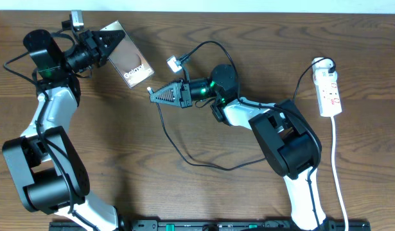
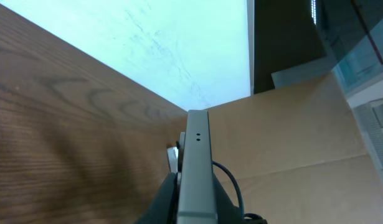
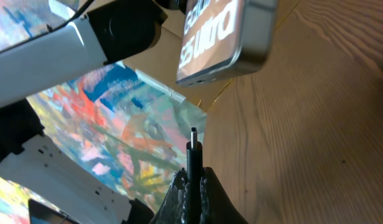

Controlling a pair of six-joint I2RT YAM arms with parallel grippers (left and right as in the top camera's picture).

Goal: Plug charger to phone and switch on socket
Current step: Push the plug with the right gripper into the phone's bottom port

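Observation:
My left gripper [image 1: 106,45] is shut on the phone [image 1: 130,62] and holds it tilted above the table at the upper left; its white "Galaxy" lettering faces up. In the left wrist view the phone's grey edge [image 2: 196,168] stands between my fingers [image 2: 194,208]. My right gripper [image 1: 155,95] is shut on the charger's black connector tip [image 3: 193,149], which points left toward the phone's lower end [image 3: 219,37], a short gap away. The charger cable [image 1: 184,154] loops over the table. The socket [image 1: 329,90], a white power strip, lies at the far right.
The small white piece [image 1: 175,63] between the phone and my right arm is that arm's wrist camera. The strip's white cord [image 1: 338,173] runs down the right side toward the front edge. Both arm bases stand at the front of the table.

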